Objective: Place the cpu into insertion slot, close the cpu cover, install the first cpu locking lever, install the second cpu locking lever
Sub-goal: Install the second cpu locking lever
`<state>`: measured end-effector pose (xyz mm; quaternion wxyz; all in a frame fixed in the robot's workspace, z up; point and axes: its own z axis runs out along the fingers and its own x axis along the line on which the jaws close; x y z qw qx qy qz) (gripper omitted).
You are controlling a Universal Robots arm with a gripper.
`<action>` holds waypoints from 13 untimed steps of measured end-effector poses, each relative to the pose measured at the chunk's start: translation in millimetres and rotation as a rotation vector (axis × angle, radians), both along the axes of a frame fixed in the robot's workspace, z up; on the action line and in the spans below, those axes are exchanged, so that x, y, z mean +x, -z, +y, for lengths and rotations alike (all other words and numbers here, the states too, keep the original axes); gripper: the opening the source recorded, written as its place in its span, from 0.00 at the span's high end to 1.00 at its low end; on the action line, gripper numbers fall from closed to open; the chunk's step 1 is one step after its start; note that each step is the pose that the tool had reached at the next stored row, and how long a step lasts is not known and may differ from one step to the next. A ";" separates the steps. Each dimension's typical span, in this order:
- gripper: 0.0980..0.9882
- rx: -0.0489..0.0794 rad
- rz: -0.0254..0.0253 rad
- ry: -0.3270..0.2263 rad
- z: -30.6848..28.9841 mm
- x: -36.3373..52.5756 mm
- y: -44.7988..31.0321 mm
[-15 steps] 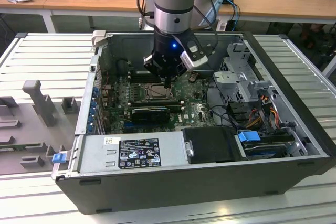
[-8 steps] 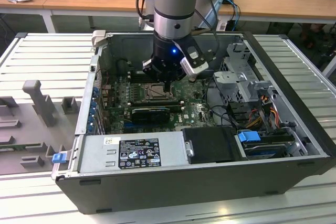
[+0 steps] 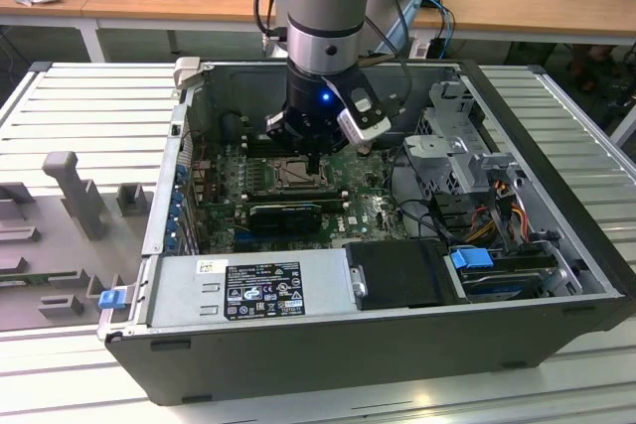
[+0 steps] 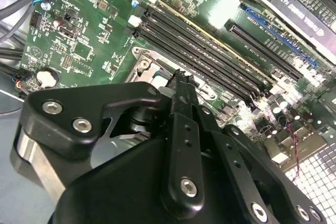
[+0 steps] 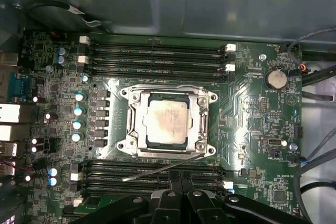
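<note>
On the exterior view's left, grey plastic fixtures [image 3: 75, 191] stand on the ribbed counter [image 3: 89, 106] beside an open computer case [image 3: 397, 325]. Along the case's near wall lies the grey power supply box [image 3: 248, 290]. Further in, the green motherboard [image 3: 368, 211] lies flat on the case floor, and the arm's gripper [image 3: 314, 158] hangs straight down over the socket area near its middle, the fingers drawn close together with nothing between them. To the exterior view's right sit a metal drive cage [image 3: 457, 141] and a bundle of coloured cables [image 3: 497, 211].

In the first wrist view, the cpu [image 5: 166, 123] lies flat in the insertion slot [image 5: 137, 141], and the cpu cover [image 5: 195, 121] is folded down around it, its cut-out centre showing the chip's dull top. A thin metal lever [image 5: 160, 169] runs slantwise just beside the socket, from its lower right corner out across the black memory slots [image 5: 152, 56]. The dark fingers [image 5: 176, 195] hang near the lever; contact cannot be made out. In the second wrist view the narrow fingers [image 4: 181, 98] point down at the socket frame.
</note>
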<state>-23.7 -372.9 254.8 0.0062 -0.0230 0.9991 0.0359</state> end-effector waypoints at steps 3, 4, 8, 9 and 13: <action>0.99 0.000 0.0000 0.000 -0.2 -1.6 0.1; 0.99 0.000 0.0000 0.000 -1.7 -4.7 0.9; 0.99 0.006 0.0001 0.000 -4.4 -6.1 3.9; 0.99 0.008 0.0002 0.000 -4.8 -6.4 5.0; 0.99 0.021 0.0003 0.000 -4.9 -11.6 8.6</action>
